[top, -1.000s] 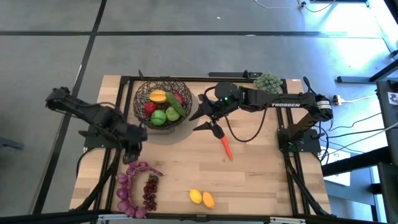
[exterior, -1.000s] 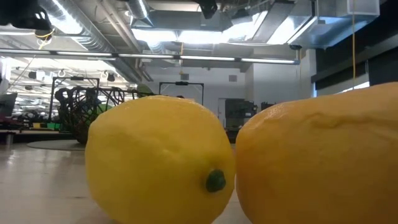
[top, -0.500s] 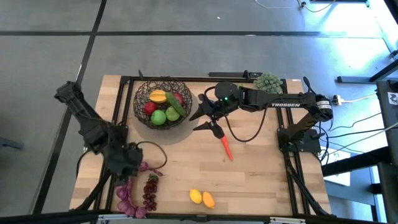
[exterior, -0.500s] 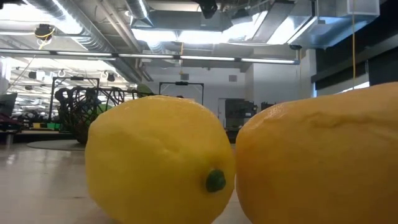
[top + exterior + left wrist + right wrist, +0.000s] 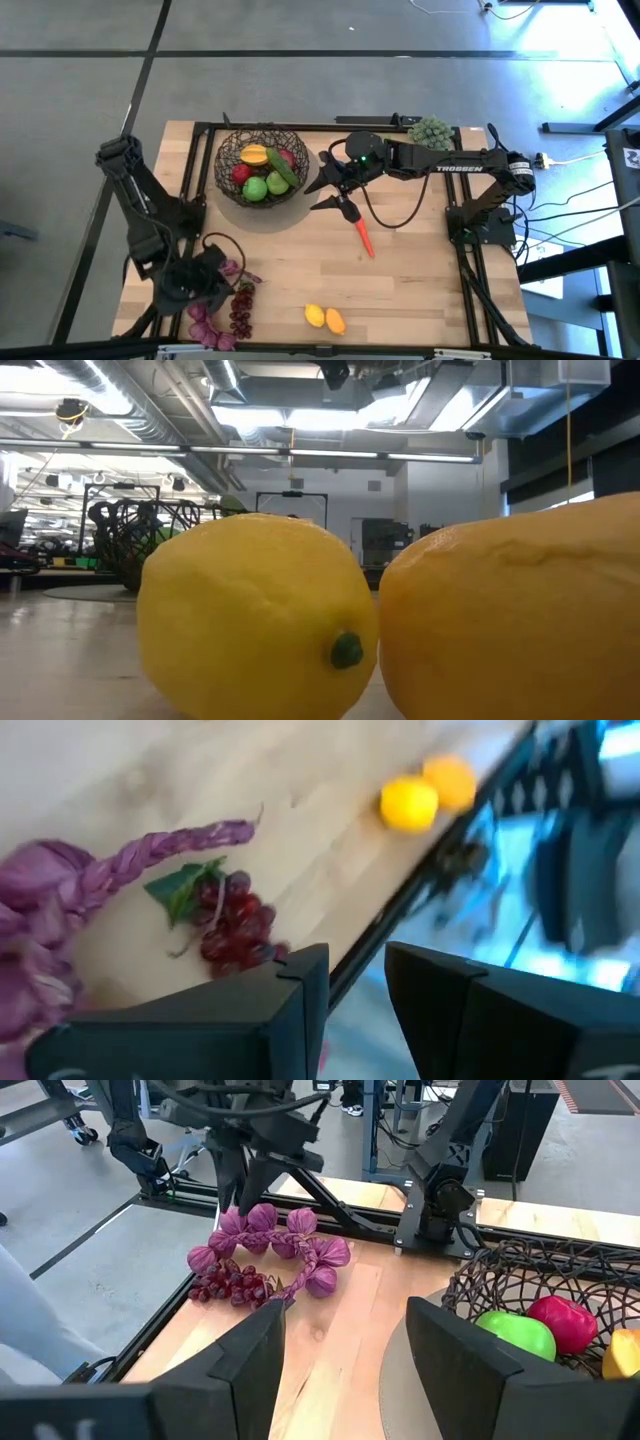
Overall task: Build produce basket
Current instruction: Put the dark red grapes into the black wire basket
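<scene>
Left gripper (image 5: 190, 285) has been swung from beside the basket down to the near left part of the table over the last second, and it is now held well above the table by the grapes (image 5: 240, 308). Its fingers (image 5: 290, 1010) are seen in the left wrist view with a narrow gap between them and nothing gripped; the grapes lie just ahead of the tips, beside the purple braided bunch (image 5: 205, 315). By this shift the next pickup appears to have been chosen: the grapes are judged to be the piece about to be taken.

Farther out from that gripper, the lemon (image 5: 314, 316) and the orange fruit (image 5: 334, 321) are set touching each other at the table's near edge. Well away from it stands the basket (image 5: 262, 166), already filled with several fruits, so the task is judged partly done. The carrot (image 5: 364, 238) lies just below the right gripper (image 5: 340, 195), which is held with its fingers apart and empty beside the basket.

Contact between the left fingers and the grapes has not been made, since the gripper is still well above the table. The low view is about half blocked by the lemon and its neighbour. The left wrist view is blurred.
</scene>
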You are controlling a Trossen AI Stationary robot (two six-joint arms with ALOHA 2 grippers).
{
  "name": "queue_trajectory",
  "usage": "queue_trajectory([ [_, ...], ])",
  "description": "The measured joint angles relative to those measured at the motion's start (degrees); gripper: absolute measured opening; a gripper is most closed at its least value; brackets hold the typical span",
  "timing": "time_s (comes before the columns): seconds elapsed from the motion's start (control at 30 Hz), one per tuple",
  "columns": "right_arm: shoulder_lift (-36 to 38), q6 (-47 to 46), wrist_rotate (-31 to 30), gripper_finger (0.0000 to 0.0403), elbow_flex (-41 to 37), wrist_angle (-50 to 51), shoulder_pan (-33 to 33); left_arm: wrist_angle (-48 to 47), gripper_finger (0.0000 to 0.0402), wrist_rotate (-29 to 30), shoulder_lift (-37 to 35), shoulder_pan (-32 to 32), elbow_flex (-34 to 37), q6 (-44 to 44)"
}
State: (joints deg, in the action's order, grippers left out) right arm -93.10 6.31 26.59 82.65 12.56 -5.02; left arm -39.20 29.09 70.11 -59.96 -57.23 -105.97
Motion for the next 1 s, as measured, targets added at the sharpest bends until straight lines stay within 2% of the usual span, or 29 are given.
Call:
queue_trajectory([
  [0.13,0.00,0.00,0.00,0.0204,0.00,-0.02,0.00,0.72,0.0093,6.87,1.91,-1.38,-0.02,-10.75],
  [0.2,0.00,0.00,0.00,0.0204,0.00,-0.03,0.01,0.57,0.0093,8.03,3.22,-1.17,-0.02,-15.31],
  [0.4,0.00,0.00,0.00,0.0204,0.00,-0.04,0.01,-0.31,0.0092,3.13,7.12,-0.10,-0.02,-24.41],
  [0.7,0.00,0.00,0.00,0.0204,0.00,-0.04,0.02,0.55,0.0092,2.82,6.14,-0.59,-0.02,-24.28],
  [0.87,-0.02,0.00,0.00,0.0204,0.00,-0.04,0.00,3.56,0.0092,1.76,5.64,-0.59,-0.02,-19.66],
  [0.93,-0.02,0.00,0.00,0.0204,0.00,-0.04,0.02,3.89,0.0092,-0.01,5.20,-0.59,-0.02,-21.63],
  [1.0,-0.02,0.00,0.00,0.0204,0.00,-0.04,0.02,3.78,0.0092,-2.68,4.46,-0.59,-0.02,-27.73],
])
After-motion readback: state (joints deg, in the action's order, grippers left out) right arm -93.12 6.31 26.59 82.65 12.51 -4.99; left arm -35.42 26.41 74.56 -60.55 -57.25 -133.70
